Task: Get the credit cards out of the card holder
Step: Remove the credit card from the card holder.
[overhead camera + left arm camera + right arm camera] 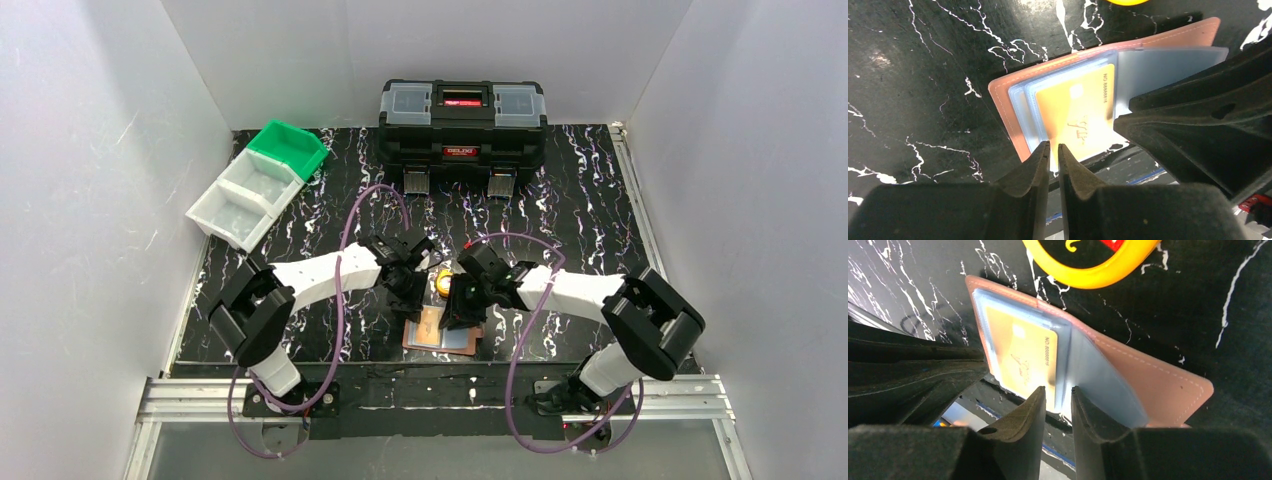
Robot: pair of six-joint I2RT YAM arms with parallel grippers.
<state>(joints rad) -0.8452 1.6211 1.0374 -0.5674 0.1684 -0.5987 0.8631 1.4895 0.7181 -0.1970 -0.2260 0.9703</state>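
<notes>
The pink card holder (440, 338) lies open near the table's front edge, its pink leather (1003, 105) (1168, 380) under pale bluish sleeves. A gold credit card (1078, 115) (1020, 355) sits in the top sleeve, and its near end sticks out. My left gripper (1053, 146) (412, 292) is nearly shut, pinching that card's near corner. My right gripper (1058, 390) (460, 308) is slightly open over the sleeves at the fold, beside the card. Other cards are hidden.
A round yellow tape measure (443, 283) (1088, 260) lies just beyond the holder, between the two wrists. A black toolbox (462, 125) stands at the back. A green bin (288, 147) and a white bin (243, 200) sit back left. The two grippers almost touch.
</notes>
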